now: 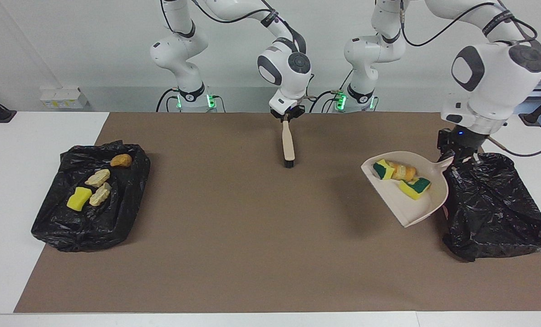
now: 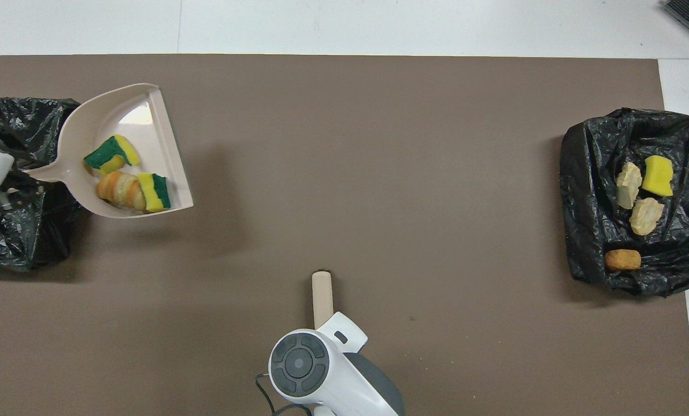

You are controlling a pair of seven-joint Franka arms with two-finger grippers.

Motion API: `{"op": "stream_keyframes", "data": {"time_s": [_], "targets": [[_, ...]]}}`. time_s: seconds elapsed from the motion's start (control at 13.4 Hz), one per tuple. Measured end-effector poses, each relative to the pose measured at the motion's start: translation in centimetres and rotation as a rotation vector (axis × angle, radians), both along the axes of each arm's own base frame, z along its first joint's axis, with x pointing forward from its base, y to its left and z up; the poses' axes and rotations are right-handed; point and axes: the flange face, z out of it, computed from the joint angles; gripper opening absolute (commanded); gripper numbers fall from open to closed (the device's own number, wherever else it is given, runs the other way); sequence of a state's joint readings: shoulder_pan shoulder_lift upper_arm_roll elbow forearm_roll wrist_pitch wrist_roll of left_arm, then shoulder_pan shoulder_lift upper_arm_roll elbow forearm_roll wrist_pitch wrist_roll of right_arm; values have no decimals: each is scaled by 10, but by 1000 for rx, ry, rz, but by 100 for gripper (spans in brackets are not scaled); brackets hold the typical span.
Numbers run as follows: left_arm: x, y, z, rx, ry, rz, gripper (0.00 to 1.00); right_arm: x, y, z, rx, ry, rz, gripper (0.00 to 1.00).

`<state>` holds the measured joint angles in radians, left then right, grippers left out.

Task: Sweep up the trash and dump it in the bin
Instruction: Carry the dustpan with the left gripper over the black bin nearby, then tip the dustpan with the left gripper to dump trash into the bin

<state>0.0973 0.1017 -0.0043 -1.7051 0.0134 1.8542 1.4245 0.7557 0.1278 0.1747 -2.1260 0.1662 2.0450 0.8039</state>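
Right gripper (image 1: 287,116), nearest the robots: pinched on the handle of the brush (image 1: 288,141), which rests on the mat (image 1: 234,254); this arm is setting it down and letting go. Left gripper (image 1: 456,152): clamped on the handle of the dustpan (image 1: 411,211), carried in the air at the edge of the black bin bag (image 1: 493,204) at the left arm's end of the table.

Progress, as I judge it: sweeping looks done, since no scraps lie loose on the mat. Pan not yet tipped; dump is what remains.

Trash in the pan: two yellow-and-green sponge bits (image 1: 381,169) (image 1: 415,187) with an orange-striped roll (image 1: 402,171) between them, bunched together.

Farther out, at the right arm's end: second black bag (image 1: 89,222) holding a plain yellow sponge bit (image 1: 79,199), two tan bread-like chunks (image 1: 98,178) (image 1: 100,195) and a brown nugget (image 1: 121,160), all lying apart or just touching.
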Motion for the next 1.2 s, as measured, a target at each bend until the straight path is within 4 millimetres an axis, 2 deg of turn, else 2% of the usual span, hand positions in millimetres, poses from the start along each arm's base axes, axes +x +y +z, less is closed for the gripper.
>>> {"op": "stream_keyframes", "data": {"time_s": [0.15, 0.22, 0.45, 0.6, 0.82, 1.05, 1.2], "targets": [[8, 63, 12, -4, 22, -29, 0, 4, 0, 5, -10, -21, 17, 100], [12, 88, 18, -1, 15, -50, 0, 6, 1, 9, -18, -26, 26, 100], [18, 145, 26, 18, -9, -90, 0, 22, 1, 38, -23, -31, 17, 100], [17, 177, 30, 30, -24, -80, 0, 47, -13, 68, -19, -39, -9, 100], [20, 205, 37, 118, -23, -82, 0, 90, -57, 124, 8, -48, -8, 100], [28, 215, 40, 278, -17, -134, 0, 129, -111, 174, 40, -50, 20, 100], [36, 219, 31, 380, 6, -174, 0, 154, -154, 202, 72, -71, 58, 100]]}}
